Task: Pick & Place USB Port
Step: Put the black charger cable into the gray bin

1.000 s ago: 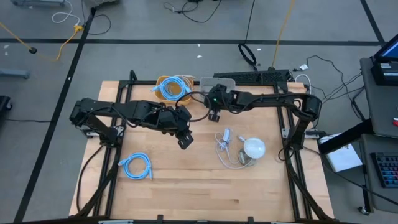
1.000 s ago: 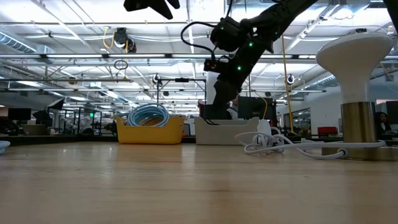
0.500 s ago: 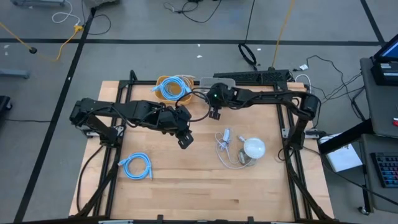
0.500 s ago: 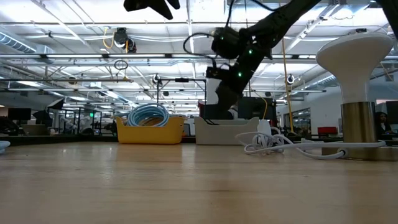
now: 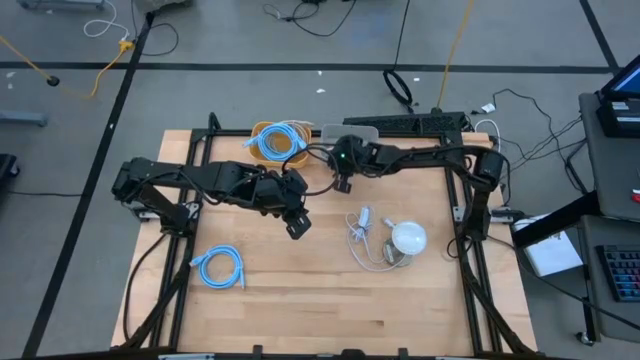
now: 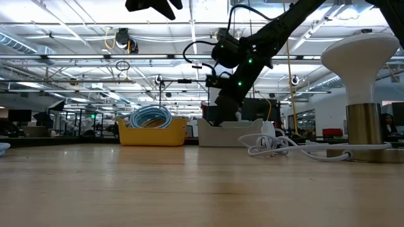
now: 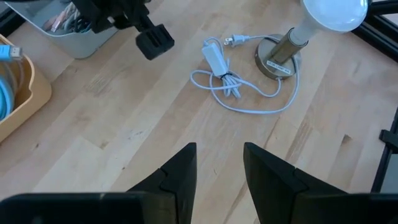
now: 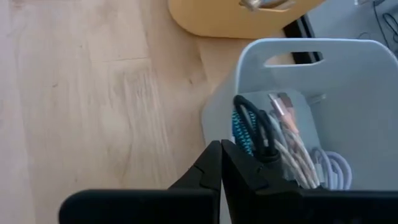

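Compared with a second ago, my right pincer [image 8: 221, 144] has finished closing: its two fingers are now pressing flat against each other, and I am not seeing anything caught between them. The arm has also drawn a little closer to the grey bin [image 8: 311, 50], so my right pincer is now hanging just at the near wall of this bin. My left pincer [image 7: 219, 149] is staying where it was, raised over the bare wood; its fingers are standing partly apart and are holding nothing.

The USB cables [image 8: 280, 134] are lying inside the grey bin, just beyond my right fingertips and lower than them. They are looking like a small packed bundle: one teal braided cord, one black cord bending in a loop, several white cords and one pale coil. From the bundle one copper-coloured plug [image 8: 283, 104] is sticking out.

The cords are running lengthwise away from my right fingertips, toward the far wall of the bin with the handle slot. The copper plug is pointing this same way, tilted a little to one side.

The yellow bin [image 8: 236, 18] is sitting just beside the grey one.
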Motion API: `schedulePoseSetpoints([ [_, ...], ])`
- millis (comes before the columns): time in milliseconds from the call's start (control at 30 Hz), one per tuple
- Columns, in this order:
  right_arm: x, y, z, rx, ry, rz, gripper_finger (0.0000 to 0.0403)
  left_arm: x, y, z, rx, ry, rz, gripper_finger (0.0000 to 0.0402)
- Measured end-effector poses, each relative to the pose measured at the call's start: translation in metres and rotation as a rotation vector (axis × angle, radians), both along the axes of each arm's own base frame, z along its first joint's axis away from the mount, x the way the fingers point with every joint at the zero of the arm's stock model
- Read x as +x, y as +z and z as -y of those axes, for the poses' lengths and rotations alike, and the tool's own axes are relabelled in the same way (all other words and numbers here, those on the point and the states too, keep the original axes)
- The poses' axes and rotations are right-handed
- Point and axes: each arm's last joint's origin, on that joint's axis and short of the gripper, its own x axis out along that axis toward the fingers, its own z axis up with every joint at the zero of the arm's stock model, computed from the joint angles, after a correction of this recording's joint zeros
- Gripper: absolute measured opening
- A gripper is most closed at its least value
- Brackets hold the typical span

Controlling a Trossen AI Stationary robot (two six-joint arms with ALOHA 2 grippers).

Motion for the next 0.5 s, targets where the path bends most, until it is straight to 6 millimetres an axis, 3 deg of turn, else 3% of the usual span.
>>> schedulePoseSetpoints([
  [500, -0.0005, 0.0002, 0.0012, -0.032, -0.017, -0.014, 0.0, 0.0, 0.0, 0.0, 0.0, 0.0, 0.0, 0.0133],
])
